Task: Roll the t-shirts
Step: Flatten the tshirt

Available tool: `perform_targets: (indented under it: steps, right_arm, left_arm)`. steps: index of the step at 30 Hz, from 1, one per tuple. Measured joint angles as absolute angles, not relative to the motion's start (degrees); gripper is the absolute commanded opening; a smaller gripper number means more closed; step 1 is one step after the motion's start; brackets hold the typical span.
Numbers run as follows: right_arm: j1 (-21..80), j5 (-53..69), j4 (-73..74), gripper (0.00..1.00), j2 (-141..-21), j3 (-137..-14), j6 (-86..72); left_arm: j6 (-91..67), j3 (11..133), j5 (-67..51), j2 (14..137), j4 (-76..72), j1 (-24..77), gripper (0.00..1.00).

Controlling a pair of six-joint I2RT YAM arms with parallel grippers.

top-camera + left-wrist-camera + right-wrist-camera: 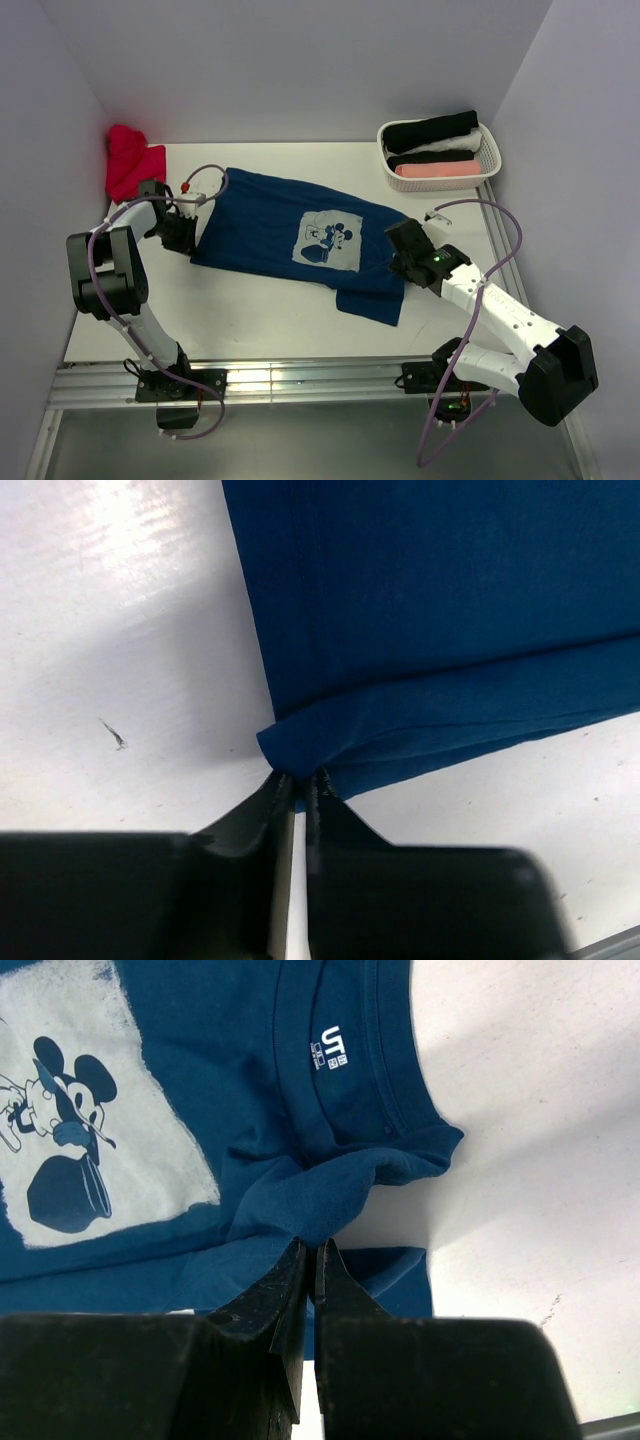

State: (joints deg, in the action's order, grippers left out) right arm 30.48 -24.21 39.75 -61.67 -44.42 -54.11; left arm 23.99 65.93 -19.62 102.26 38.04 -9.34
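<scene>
Navy cloth takes up the middle of the white table (250,315): the navy t-shirt (260,225) lies spread out and slightly slanted, hem toward the left, collar (400,1090) toward the right, with its pale cartoon print (328,240) facing up and one sleeve (372,298) pointing at the near edge. At the hem's near corner the cloth is folded over into a small raised flap, and the left gripper (298,780) has its jaws drawn almost together on that flap, pinching it just above the tabletop. The left arm rises from its base at the near edge to a bent elbow by the left wall, then reaches away and turns its wrist right toward the hem. At the other end the right gripper (310,1252) is closed tight on a puckered bunch of cloth just beside the collar, below the small white neck label (332,1050). The right arm runs from its base out to an elbow at the near right, then doubles back left and away, its forearm low over the table. A red t-shirt (130,160) is heaped in the far left corner. In the far right corner a white basket (489,150) holds rolled black (430,130), white (448,155) and pink (437,170) t-shirts side by side.
</scene>
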Motion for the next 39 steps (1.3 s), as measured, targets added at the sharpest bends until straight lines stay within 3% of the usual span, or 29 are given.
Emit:
perform_targets:
  steps: [12, 39]
  right_arm:
    - [30.5, -24.3, 40.1, 0.0, -61.1, -43.9, -53.9]
    - [30.4, -24.0, 49.2, 0.0, -47.2, -45.7, -51.1]
  left_arm:
    - [24.6, 66.9, -19.7, 100.5, 40.7, -9.3, 0.0]
    - [32.5, 64.8, -20.1, 76.5, 54.2, -9.5, 0.0]
